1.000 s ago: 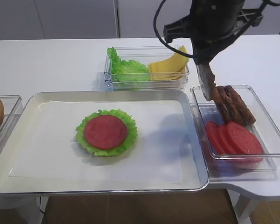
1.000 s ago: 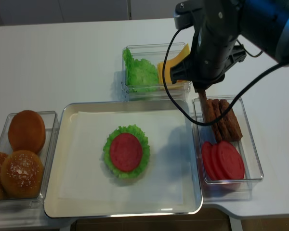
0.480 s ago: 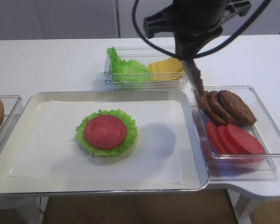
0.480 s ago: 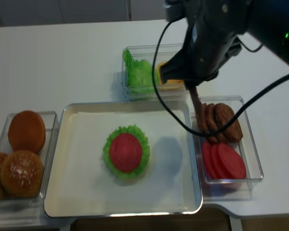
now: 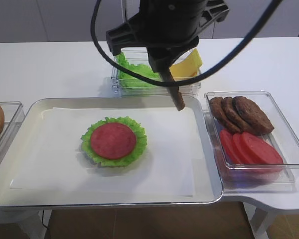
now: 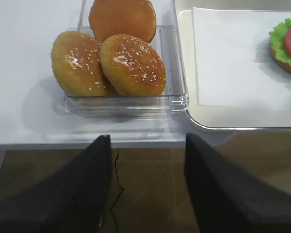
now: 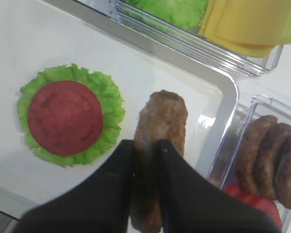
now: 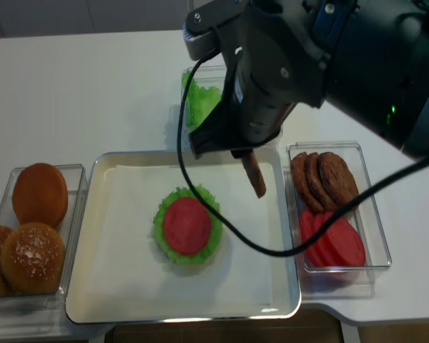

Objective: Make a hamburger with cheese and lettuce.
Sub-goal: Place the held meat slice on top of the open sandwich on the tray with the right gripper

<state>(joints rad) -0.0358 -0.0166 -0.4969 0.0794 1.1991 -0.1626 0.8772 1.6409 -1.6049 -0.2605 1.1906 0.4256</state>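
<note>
Brown patty (image 7: 159,141) in right end effector (image 7: 145,150)

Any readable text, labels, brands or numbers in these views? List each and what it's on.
None: no words, labels, brands or numbers show in any view.
The clear plastic containers, the metal tray and its white paper liner are plain.
The black robot arm carries only a small green light, no legible marking.
</note>
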